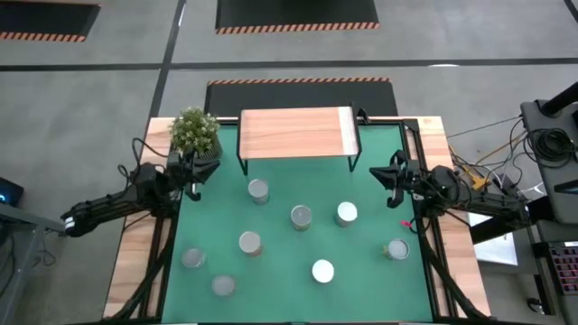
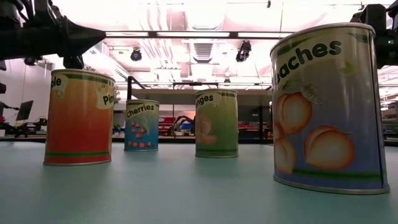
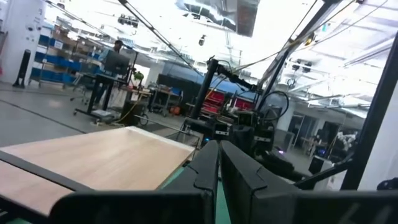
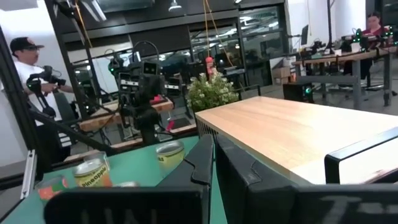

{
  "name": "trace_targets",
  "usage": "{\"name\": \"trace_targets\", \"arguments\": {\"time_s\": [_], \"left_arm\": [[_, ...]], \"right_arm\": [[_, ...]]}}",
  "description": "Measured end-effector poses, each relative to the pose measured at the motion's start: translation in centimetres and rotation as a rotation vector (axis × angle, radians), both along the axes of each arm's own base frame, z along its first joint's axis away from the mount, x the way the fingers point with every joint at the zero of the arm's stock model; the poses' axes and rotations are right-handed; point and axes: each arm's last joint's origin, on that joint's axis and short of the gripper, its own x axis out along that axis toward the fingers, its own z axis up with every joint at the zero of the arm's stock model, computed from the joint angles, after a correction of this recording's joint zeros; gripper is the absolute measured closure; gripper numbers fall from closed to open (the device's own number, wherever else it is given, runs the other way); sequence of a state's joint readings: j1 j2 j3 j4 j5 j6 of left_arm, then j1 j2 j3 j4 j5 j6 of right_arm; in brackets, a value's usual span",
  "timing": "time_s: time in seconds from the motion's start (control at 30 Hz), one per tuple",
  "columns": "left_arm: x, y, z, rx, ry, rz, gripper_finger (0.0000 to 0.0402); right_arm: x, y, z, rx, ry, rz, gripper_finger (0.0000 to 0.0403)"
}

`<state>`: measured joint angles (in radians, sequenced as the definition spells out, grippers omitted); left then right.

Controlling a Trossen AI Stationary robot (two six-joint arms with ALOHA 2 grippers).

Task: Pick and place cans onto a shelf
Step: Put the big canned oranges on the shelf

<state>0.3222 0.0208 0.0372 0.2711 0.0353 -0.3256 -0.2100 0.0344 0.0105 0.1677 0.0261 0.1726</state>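
Several cans stand upright on the green table top point(image 1: 361, 298), among them one point(image 1: 258, 190) nearest the shelf, one point(image 1: 301, 216) in the middle and one point(image 1: 396, 249) at the right. The low view shows a peaches can point(image 2: 326, 106) and an orange can point(image 2: 79, 118) close up. The light-wood shelf point(image 1: 298, 134) stands on black legs at the far edge with nothing on it. My left gripper point(image 1: 200, 169) is shut above the table's left edge, by the plant. My right gripper point(image 1: 383, 175) is shut above the right edge. Both hold nothing.
A potted green plant point(image 1: 195, 134) stands at the far left corner, beside the shelf and close to my left gripper. Wooden strips run along the table's left and right sides. People point(image 4: 28, 68) are in the room beyond the table.
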Motion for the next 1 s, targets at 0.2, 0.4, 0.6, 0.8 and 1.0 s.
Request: {"name": "trace_targets", "arguments": {"time_s": [0.2,0.4,0.6,0.8,1.0], "left_arm": [[-0.1,0.0,0.4,0.011,-0.037,-0.001,0.0402],[-0.2,-0.1,0.5,-0.002,-0.060,-0.007,0.0402],[-0.5,-0.2,1.4,0.032,-0.154,-0.008,0.0402],[-0.6,-0.2,1.7,0.038,-0.179,-0.010,0.0402],[-0.8,-0.3,2.1,0.055,-0.230,-0.014,0.0402]], "right_arm": [[0.0,0.0,0.0,0.011,-0.002,0.002,0.0394],[0.0,0.0,0.2,-0.002,-0.024,0.000,0.0394],[-0.2,0.0,1.1,-0.069,-0.106,-0.011,0.0394],[-0.3,0.1,2.0,-0.138,-0.187,-0.026,0.0394],[0.1,0.0,2.4,-0.187,-0.208,-0.039,0.0394]]}}
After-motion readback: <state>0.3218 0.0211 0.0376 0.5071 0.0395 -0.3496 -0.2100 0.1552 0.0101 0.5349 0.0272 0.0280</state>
